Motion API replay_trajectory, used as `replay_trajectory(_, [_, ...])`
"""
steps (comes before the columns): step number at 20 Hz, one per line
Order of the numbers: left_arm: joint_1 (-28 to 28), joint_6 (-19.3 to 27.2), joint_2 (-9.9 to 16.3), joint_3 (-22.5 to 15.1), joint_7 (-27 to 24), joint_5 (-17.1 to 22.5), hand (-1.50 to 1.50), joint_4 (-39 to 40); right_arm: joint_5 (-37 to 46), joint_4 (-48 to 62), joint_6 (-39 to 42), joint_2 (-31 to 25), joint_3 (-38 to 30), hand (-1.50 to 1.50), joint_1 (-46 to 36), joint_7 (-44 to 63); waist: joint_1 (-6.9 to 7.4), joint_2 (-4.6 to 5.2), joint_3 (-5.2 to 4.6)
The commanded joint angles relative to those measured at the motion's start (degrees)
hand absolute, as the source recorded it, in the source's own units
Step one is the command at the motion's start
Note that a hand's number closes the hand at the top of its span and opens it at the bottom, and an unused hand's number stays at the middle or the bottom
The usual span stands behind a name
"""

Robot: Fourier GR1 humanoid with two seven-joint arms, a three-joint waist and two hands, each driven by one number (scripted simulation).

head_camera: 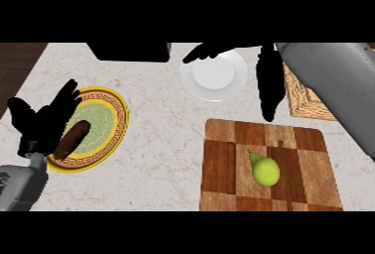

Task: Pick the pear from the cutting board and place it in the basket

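No readable text in the head view.

No letters, numbers, brand marks or labels can be read on anything here. The nearest thing to a sign is the dark key-pattern band that runs round the yellow-rimmed plate (110, 106), and that is ornament, not writing. The checkered wooden cutting board (293, 149), the white plate (216, 77) and the marble counter (161, 149) bear only their own grain, gloss and veining, with no print on them. The pear (265, 170) carries no sticker or stamp. The dark block (128, 51) at the counter's far edge shows a plain black face with nothing legible on it.
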Motion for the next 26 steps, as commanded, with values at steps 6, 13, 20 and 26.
replay_trajectory(6, [0.01,-0.2,-0.37,0.91,-0.11,-1.44,0.0,0.29,0.03,11.46,16.02,-6.57,-2.83,-1.5,-1.84,-10.69,-0.49,0.04,0.12])
replay_trajectory(13, [2.04,-1.73,-1.41,2.13,-2.48,-1.61,0.0,0.75,4.35,10.51,5.95,-4.12,-4.96,-1.5,6.07,-16.37,-0.5,0.0,0.14])
replay_trajectory(20, [1.21,-2.05,-1.11,3.72,0.0,-1.62,0.0,1.03,11.44,0.27,0.63,-6.4,-3.14,-1.5,19.71,-24.69,-1.22,-0.19,0.22])
replay_trajectory(26, [-1.03,-2.34,-2.44,3.69,0.38,-3.5,0.0,2.3,18.33,-0.52,-7.89,-0.25,-0.96,-1.5,25.61,-28.38,-1.42,-0.16,0.15])
